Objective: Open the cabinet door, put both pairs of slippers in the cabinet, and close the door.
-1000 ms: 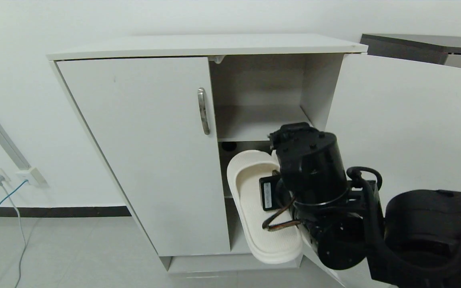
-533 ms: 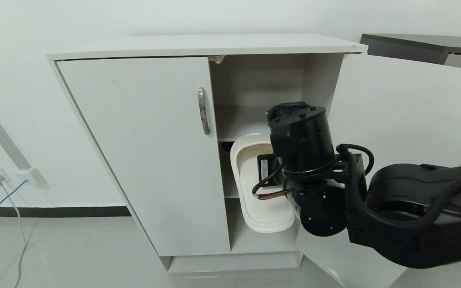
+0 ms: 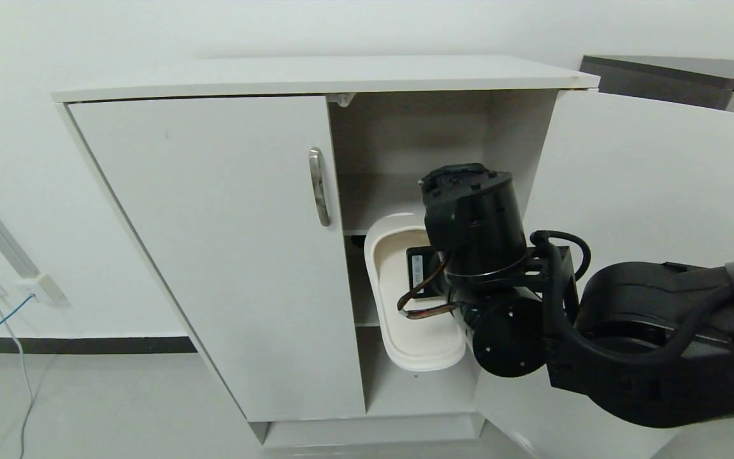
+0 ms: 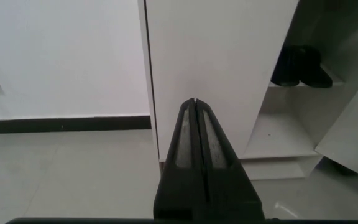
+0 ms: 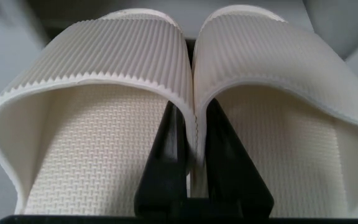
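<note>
Between the cream slippers (image 5: 98,124), the right wrist view shows the right gripper (image 5: 190,121) clenched on their inner edges; from the head, the arm (image 3: 660,331) hides that grip. They sit at the cabinet's (image 3: 316,73) open right half, four o'clock from the handle (image 3: 319,187). The left gripper (image 4: 194,106) is pressed closed, empty; a dark pair (image 4: 301,67) rests on a shelf.

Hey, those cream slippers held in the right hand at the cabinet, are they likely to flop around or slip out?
Probably light foam: the right hand alone holds both slippers, pinched by their inner edges. They seem fairly stiff, hanging straight and unbent in the head view. The ribbed, textured surface should resist slipping, though a pinch at one edge may let them swing.
</note>
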Controlling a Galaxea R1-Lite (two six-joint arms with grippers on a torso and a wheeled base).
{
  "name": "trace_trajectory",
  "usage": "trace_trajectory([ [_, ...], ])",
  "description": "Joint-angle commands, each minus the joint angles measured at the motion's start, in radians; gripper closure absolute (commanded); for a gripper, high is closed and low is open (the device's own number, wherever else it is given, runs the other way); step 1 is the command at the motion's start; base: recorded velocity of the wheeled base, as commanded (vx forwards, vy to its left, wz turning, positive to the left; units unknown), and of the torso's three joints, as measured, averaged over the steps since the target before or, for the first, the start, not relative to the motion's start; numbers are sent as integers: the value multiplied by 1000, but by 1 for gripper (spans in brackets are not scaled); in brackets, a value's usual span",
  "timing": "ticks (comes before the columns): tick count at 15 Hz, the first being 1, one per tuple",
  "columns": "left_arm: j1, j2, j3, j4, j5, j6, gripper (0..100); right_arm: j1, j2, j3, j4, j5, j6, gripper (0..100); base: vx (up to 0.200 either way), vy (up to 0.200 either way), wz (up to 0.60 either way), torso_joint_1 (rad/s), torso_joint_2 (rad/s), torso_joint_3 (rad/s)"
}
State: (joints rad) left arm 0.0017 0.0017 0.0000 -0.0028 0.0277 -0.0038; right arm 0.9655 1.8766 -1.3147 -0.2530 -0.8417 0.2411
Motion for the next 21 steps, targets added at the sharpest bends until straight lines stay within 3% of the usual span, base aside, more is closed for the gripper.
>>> trace_trajectory([
  [1, 0, 0, 0, 0, 0, -1, 100, 1, -2, 0, 0, 0, 0, 100, 200, 0, 0, 7, 7, 2],
  [3, 0, 0, -2, 0, 0, -1, 100, 1, -2, 2, 0, 0, 0, 100, 200, 0, 0, 5, 0, 5],
  [11, 0, 0, 0, 0, 1, -2, 100, -25, 29, -20, 0, 7, 0, 100, 0, 0, 0, 0, 0, 0],
  [21, 0, 0, 0, 0, 1, -2, 100, -159, 200, -307, 38, 56, -43, 100, 0, 0, 0, 0, 0, 0],
])
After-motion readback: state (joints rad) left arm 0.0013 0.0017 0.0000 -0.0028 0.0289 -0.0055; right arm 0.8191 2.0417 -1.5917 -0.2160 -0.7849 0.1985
